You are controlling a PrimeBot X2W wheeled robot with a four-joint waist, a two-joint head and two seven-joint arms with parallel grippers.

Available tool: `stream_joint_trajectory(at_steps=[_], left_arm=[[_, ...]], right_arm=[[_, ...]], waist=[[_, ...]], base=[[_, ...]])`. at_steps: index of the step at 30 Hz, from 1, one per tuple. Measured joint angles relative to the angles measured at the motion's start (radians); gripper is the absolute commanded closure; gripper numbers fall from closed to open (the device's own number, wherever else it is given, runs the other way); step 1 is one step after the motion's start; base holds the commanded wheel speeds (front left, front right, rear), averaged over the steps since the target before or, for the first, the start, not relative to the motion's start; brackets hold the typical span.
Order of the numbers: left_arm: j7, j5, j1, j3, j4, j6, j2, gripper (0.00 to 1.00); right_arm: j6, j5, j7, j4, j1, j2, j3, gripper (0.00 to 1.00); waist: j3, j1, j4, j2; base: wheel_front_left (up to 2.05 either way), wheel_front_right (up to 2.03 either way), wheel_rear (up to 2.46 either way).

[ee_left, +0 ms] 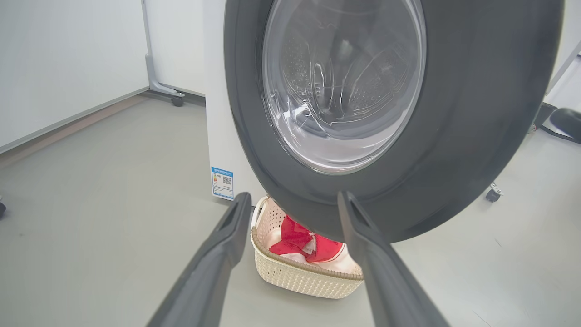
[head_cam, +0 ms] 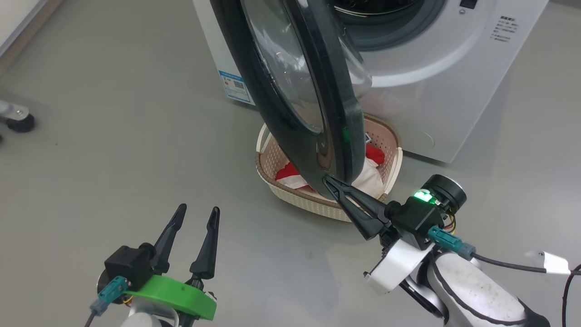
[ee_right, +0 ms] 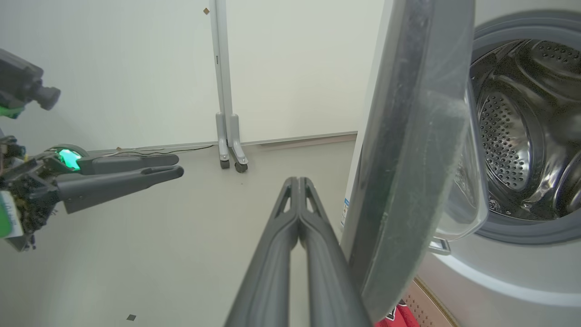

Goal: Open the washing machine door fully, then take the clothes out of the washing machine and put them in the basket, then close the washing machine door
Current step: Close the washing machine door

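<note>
The washing machine (head_cam: 454, 68) stands at the top, its steel drum (ee_right: 522, 136) bare inside. The washing machine door (head_cam: 290, 91) hangs partly open, edge-on to me, black rim (ee_left: 454, 136) around clear glass. Below it on the floor sits the basket (head_cam: 313, 202) with the clothes (head_cam: 372, 177), red and white. My right gripper (head_cam: 327, 180) is shut and empty, its tips at the door's lower rim on the outer side; the right wrist view shows it (ee_right: 297, 179) close beside the door (ee_right: 408, 159). My left gripper (head_cam: 199, 209) is open and empty, low on the left, pointing at the door (ee_left: 292, 197).
Grey floor spreads to the left and front of the machine. A caster of a stand (head_cam: 18, 118) sits at the far left. A panel's wheeled feet (ee_right: 229, 154) stand by the wall behind. Another caster (ee_left: 492, 195) shows right of the door.
</note>
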Motion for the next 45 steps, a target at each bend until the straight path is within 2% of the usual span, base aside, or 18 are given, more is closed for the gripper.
stream_joint_trajectory(at_steps=[11, 28, 45], left_arm=[[0.000, -0.011, -0.015, 0.016, 0.002, 0.000, -0.015, 0.00], [0.000, -0.011, -0.028, 0.025, 0.001, 0.000, -0.016, 0.00], [0.000, -0.012, -0.078, 0.011, -0.032, -0.003, -0.026, 0.00]], right_arm=[[0.000, 0.053, 0.001, 0.093, -0.057, -0.011, 0.010, 1.00], [0.009, 0.082, -0.025, 0.187, -0.111, -0.008, -0.061, 1.00], [0.006, 0.073, -0.020, 0.220, -0.268, -0.134, -0.169, 1.00]], waist=[[0.054, 0.0000, 0.060, 0.0000], [0.086, 0.0000, 0.038, 0.0000], [0.181, 0.0000, 0.013, 0.0000]], base=[[0.00, 0.00, 0.00], [0.00, 0.00, 0.00], [0.00, 0.00, 0.00]])
